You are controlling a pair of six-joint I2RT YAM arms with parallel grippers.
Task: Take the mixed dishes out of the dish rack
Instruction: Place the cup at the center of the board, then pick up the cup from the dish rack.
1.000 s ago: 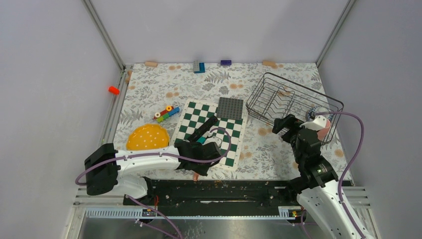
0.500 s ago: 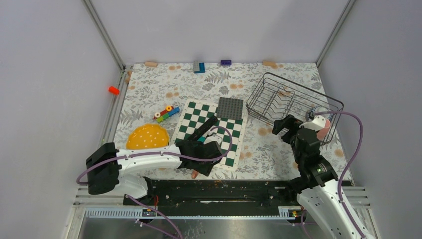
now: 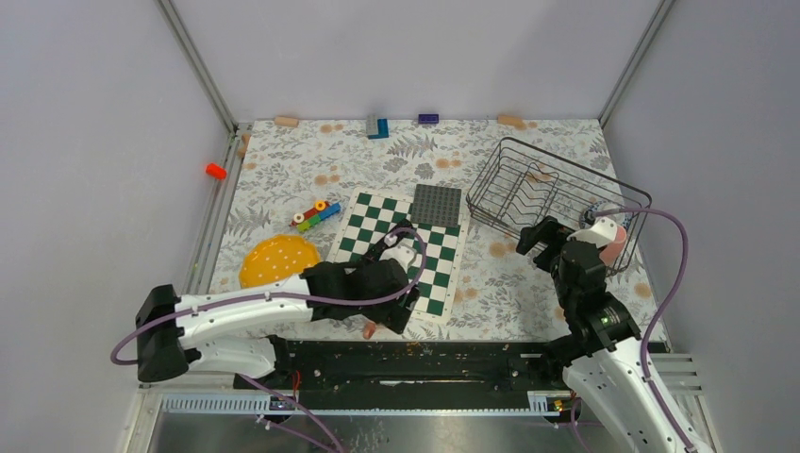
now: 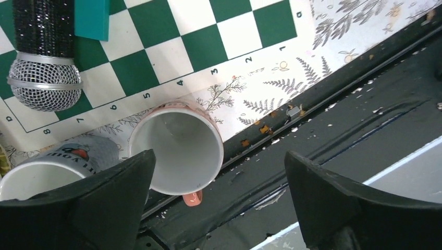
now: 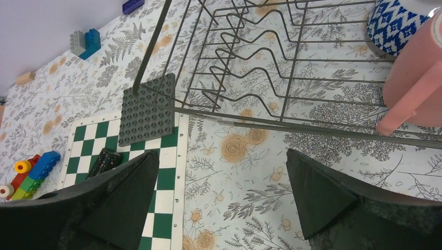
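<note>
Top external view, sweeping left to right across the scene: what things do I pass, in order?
Small orange-red peg → yellow-orange plate → chessboard → dish rack. The toy blocks and the studded plate overlap their neighbours, so they are left out.

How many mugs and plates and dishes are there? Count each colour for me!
Pink mugs: 2
Grey mug: 1
Yellow plate: 1
Blue-and-white patterned dish: 1
Total: 5
</note>
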